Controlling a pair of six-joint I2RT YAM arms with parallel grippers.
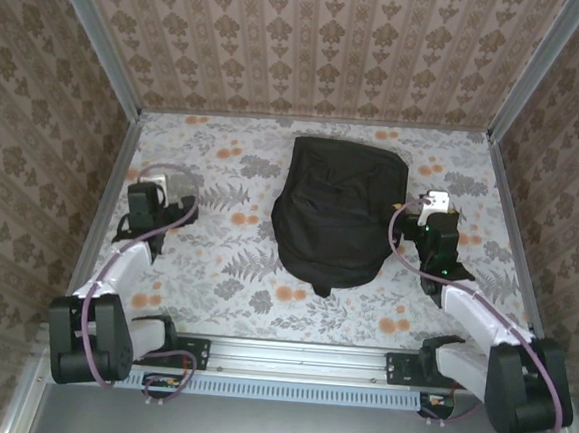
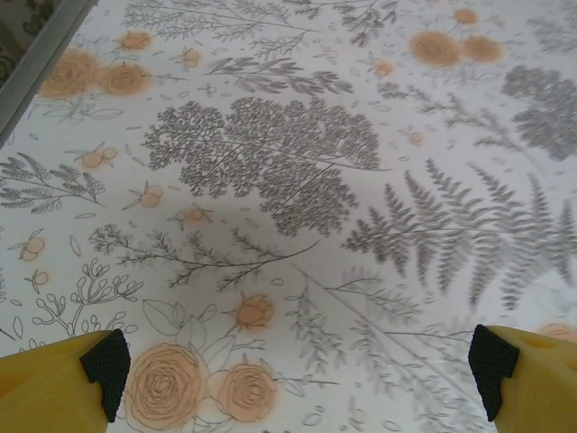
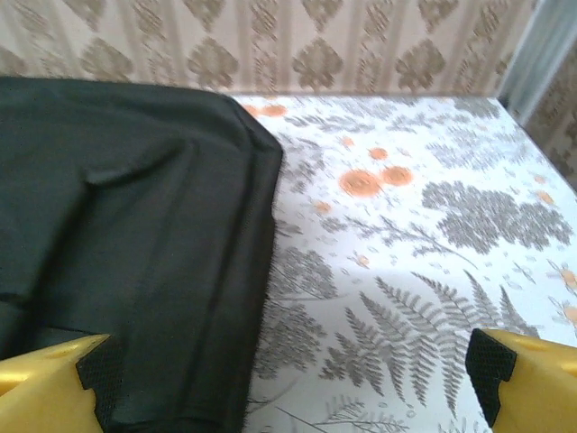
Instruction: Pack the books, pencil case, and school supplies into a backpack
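Left tool [image 2: 299,361]: spread wide, empty, above bare counter [image 1: 236,262]. Right tool [image 3: 290,365]: spread wide, empty, just beside backpack [image 1: 335,210] right edge. Raise straight up before pulling back, to avoid snagging fabric. Backpack: flat at mid-counter, between both tools, apparently closed; probably packed.

Left arm [image 1: 125,264]: black drum-shaped base joint, white mid link, black wrist housing, pale cam block [image 1: 177,183] at tip. Mauve cable [image 1: 184,218] routed ext. in loops, base to wrist. Right arm [image 1: 472,316]: same build and colours, white cam block, mauve cable looped alongside. Both sit on black mount plates [image 1: 174,344] on the aluminium rail [image 1: 298,360] at near edge. Left gripper [image 2: 297,370]: yellow fingers [image 2: 45,392] w/ black textured pads [image 2: 106,368] on inner faces. Right gripper [image 3: 288,374]: identical, yellow w/ black pads.
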